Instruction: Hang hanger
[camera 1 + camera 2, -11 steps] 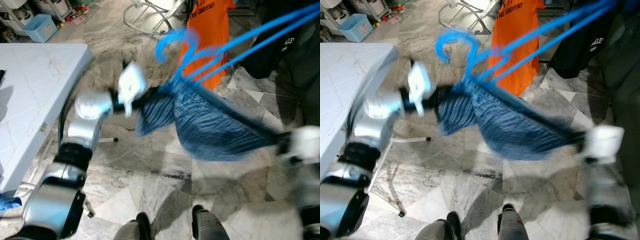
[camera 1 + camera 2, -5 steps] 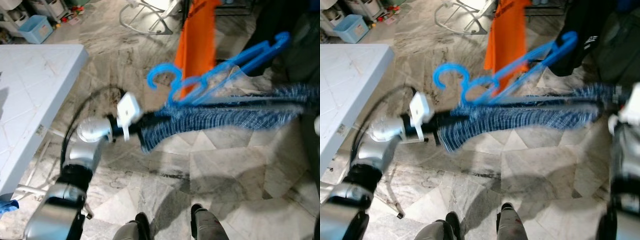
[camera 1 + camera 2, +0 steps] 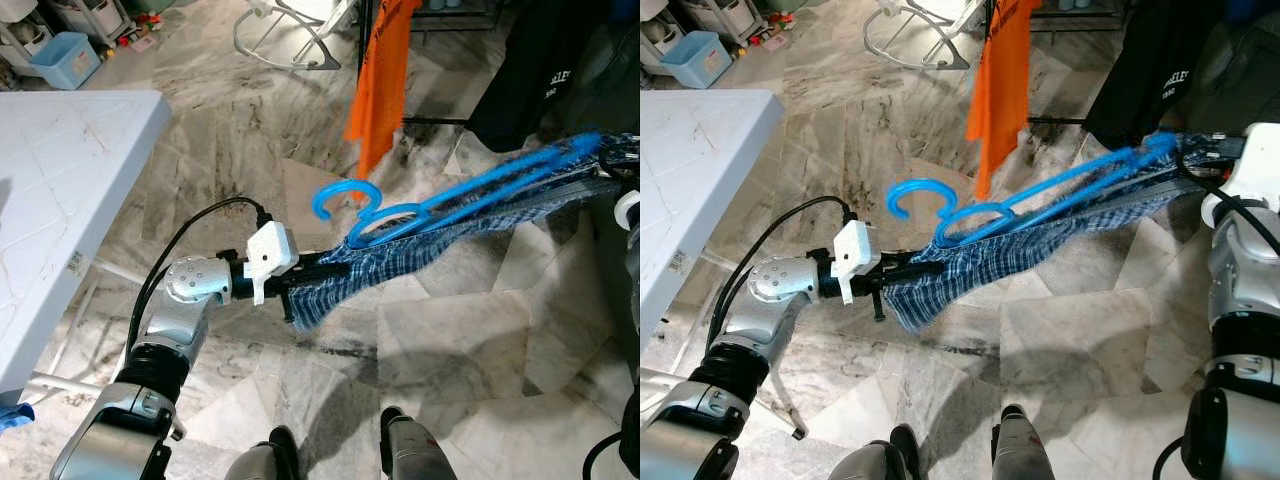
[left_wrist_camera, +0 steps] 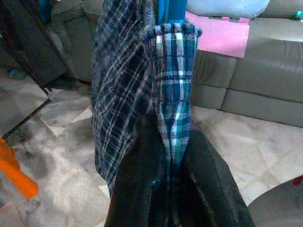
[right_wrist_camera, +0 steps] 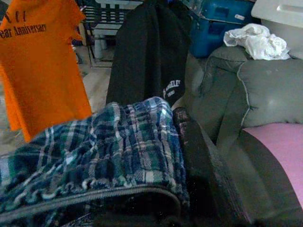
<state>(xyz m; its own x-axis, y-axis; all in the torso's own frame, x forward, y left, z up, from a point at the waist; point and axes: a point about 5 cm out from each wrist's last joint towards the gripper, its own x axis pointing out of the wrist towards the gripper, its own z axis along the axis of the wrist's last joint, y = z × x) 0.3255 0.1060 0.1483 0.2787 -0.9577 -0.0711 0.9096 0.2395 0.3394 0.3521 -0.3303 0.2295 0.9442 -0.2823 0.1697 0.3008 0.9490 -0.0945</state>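
The left gripper (image 4: 171, 165) clamps the plaid garment (image 3: 1040, 245) on the blue hanger (image 3: 1025, 203), the right gripper's (image 5: 189, 156) fingers unclear, near an orange "Anniversary" shirt (image 5: 40, 66).

- The left arm (image 3: 175, 320) is a chain of rounded silver metal segments joined by black ribbed rings.
- A black cable (image 3: 185, 240) loops above it to a white boxy wrist block (image 3: 268, 257).
- The left gripper (image 4: 173, 184) has long, glossy black fingers.
- The right arm (image 3: 1238, 270) is silver with black joints, a white block at the wrist and a black cable along it.
- Two dark feet (image 3: 340, 455) with grey shins show below.
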